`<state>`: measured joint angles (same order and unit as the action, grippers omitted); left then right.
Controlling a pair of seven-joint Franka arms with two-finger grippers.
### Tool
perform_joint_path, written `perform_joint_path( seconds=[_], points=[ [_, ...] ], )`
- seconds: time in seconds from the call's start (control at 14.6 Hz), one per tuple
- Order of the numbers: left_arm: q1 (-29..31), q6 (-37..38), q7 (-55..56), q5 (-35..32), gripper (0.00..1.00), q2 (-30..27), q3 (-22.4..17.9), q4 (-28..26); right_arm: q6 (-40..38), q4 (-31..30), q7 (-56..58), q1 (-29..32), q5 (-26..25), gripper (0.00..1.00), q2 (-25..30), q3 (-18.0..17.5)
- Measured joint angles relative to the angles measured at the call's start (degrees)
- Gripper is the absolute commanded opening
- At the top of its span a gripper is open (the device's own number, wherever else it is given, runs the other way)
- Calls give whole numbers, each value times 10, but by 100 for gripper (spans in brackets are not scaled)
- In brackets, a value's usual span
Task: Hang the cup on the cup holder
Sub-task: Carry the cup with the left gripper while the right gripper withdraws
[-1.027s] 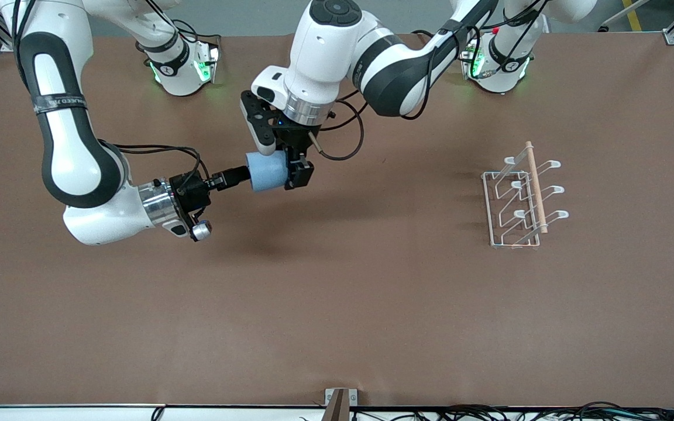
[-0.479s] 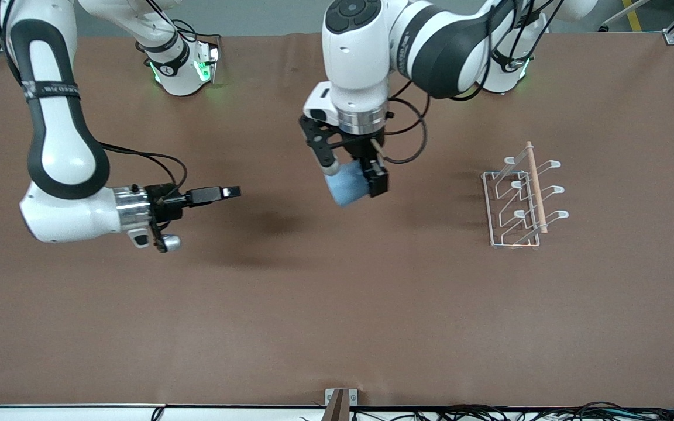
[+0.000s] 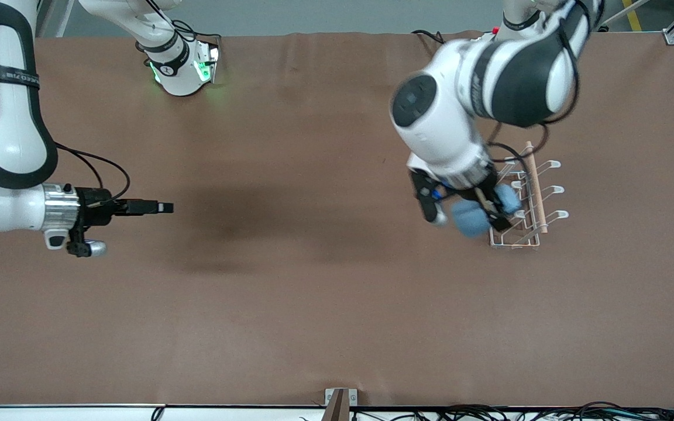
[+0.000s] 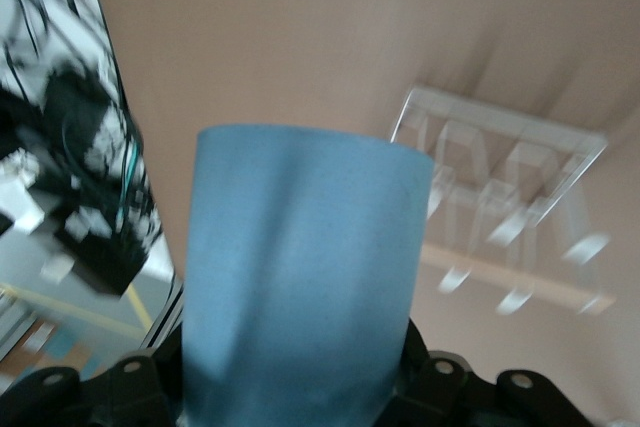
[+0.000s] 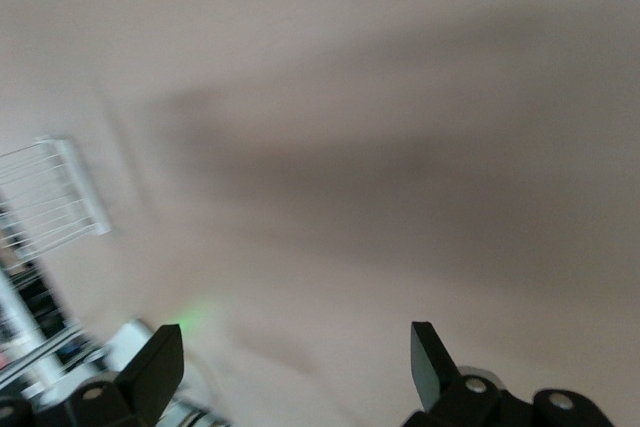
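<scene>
Look at the front view first. Your left gripper (image 3: 470,215) is up in the air, over the edge of the rack (image 3: 521,202) that faces the right arm's end of the table (image 3: 313,292). It holds the blue cup (image 3: 470,219) tight between its fingers. The cup is off the table, high above the rack's wire prongs. The cup does not touch a prong.

The front view shows part of the rack: a white wire base, looped prongs that point up, and a wooden rod (image 3: 535,186) on top. It sits at the left arm's end of the table.

Now the left wrist view. It shows the cup (image 4: 300,277) up close, filling the middle, with its plain blue side toward you. The rack (image 4: 500,187) is past the cup and looks smeared, so you cannot count its prongs here.

Your right gripper (image 3: 158,207) hangs over bare table at the right arm's end, well apart from the cup. From the front you see it side-on, so its gap does not show. The right wrist view does show it: the two black fingers (image 5: 150,367) stand wide apart with nothing between them. That arm is moving away, toward its own end of the table.
</scene>
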<state>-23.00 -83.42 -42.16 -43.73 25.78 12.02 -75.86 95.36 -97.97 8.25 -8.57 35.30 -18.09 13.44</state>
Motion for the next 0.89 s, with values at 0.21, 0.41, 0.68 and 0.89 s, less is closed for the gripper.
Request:
perform_joint_path(
  seconds=[0.21, 0.41, 0.68, 0.89],
  points=[
    [26, 0, -43, -93, 15, 1, 0, -46, 8, 6, 0, 0, -99, 100, 25, 27],
    [21, 2, -49, -188, 15, 2, 4, -107, 10, 12, 0, 1, -199, 100, 61, 49],
    [10, 2, -34, -278, 15, 7, 7, -204, 12, 13, -1, 11, -248, 100, 109, 58],
    [9, 2, 3, -305, 15, 9, 8, -246, 13, 22, 0, 17, -253, 100, 126, 60]
  ],
)
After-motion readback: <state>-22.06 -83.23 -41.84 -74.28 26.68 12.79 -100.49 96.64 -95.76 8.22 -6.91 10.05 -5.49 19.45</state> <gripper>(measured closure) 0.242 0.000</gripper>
